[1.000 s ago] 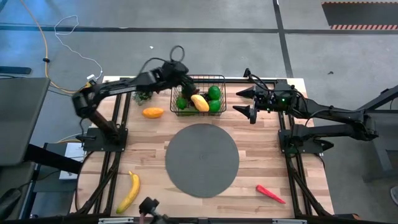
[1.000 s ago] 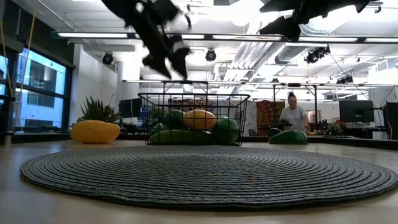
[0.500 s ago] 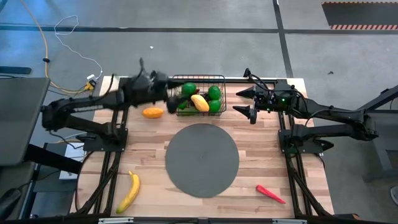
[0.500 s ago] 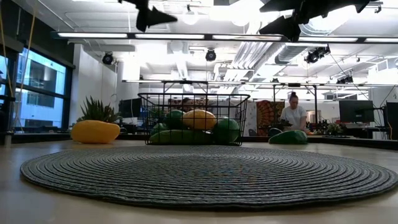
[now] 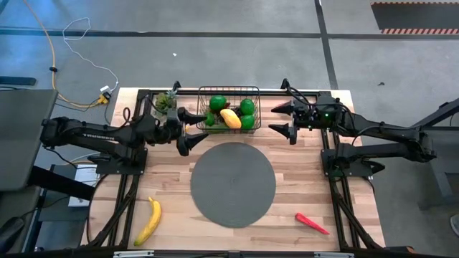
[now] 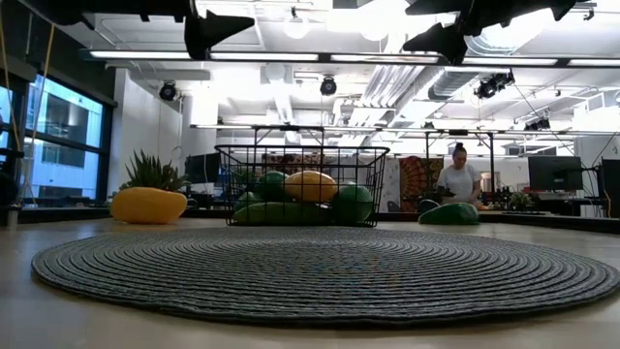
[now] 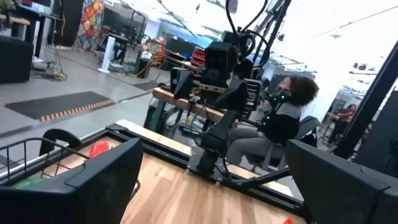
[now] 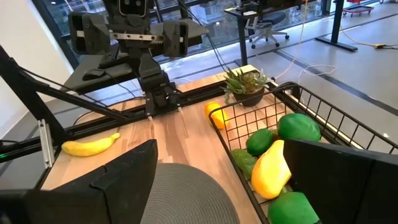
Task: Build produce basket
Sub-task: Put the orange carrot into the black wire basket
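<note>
The black wire basket stands at the table's far middle and holds green limes and a yellow piece. An orange-yellow piece lies on the table left of the basket; in the high view my left arm hides it. A banana lies near the front left, and a red chilli near the front right. My left gripper is open and empty, up in the air left of the basket. My right gripper is open and empty, held high right of the basket.
A round grey woven mat covers the table's middle. A small potted plant stands at the basket's far left. Bare wood shows to the mat's left and right. A person sits in the room behind the table.
My left gripper has drawn back from above the basket's left end toward the table's left and near side, swinging round to point level toward the right. It now hangs over the orange-yellow piece. The produce and the basket have stayed where they were.
</note>
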You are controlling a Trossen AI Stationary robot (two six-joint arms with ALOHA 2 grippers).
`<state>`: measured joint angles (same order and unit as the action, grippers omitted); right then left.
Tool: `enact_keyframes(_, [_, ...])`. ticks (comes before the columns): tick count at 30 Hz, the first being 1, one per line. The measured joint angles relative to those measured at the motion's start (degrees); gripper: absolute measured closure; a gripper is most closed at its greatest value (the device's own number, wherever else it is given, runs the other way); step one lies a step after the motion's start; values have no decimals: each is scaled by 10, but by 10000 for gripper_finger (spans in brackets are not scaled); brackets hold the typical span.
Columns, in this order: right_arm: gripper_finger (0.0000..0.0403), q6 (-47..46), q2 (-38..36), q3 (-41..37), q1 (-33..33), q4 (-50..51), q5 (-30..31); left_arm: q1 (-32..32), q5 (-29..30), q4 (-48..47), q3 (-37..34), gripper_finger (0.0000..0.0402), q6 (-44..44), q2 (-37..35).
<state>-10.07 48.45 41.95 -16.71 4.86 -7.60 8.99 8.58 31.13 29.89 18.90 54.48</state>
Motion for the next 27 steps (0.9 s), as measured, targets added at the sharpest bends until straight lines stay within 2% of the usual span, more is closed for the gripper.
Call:
enact_keyframes(8, [73, 0, 0, 0, 0, 0, 0, 0, 7, 3, 0, 18, -35, 0])
enact_keyframes(27, [73, 0, 0, 0, 0, 0, -4, 0, 11, 0, 0, 19, -41, 0])
